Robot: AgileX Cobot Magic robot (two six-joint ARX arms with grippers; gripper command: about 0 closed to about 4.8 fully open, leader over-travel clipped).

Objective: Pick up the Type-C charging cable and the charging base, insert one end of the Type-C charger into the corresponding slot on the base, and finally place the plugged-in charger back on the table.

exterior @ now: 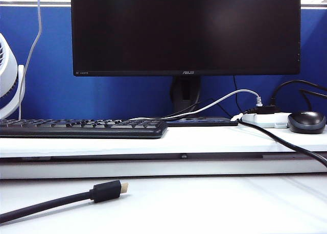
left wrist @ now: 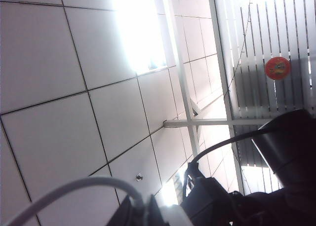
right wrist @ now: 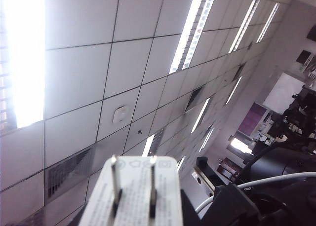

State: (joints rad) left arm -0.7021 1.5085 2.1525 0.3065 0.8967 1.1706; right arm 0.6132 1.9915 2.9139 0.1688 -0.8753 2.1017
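So both arms are up out of the exterior view right now, and both wrist cams point at the ceiling. On the table (exterior: 214, 208) there's only the black cable with the gold-tipped plug (exterior: 108, 190) at about 7 o'clock in the exterior view. The keyboard (exterior: 82, 127) sits at 9 on the raised shelf, and the power strip (exterior: 265, 120) and mouse (exterior: 306, 122) sit at 3.

The right gripper (right wrist: 133, 213) has the charging base (right wrist: 132, 194) clamped, jaws partway closed around its body. The two metal prongs stick up toward the ceiling, so I'd guess the port face is turned away from this cam, and I can't see the ports at all.

The left gripper (left wrist: 143, 216) is pinched nearly fully closed. A white cable, I reckon the Type-C charging cable (left wrist: 74, 189), arcs away from its tip toward 9 o'clock, so it looks like it's gripping that near the plug end. The connector itself is hidden at the frame edge.

My read is that we're at the line-up before the plug goes in. Tips for doing it well:
- Keep the pinch close to the connector so it can't flop.
- Square the plug to the slot before pushing.
- Go slow and straight.
- Hold the base dead still.
- If it catches, back off and re-align, don't force it.
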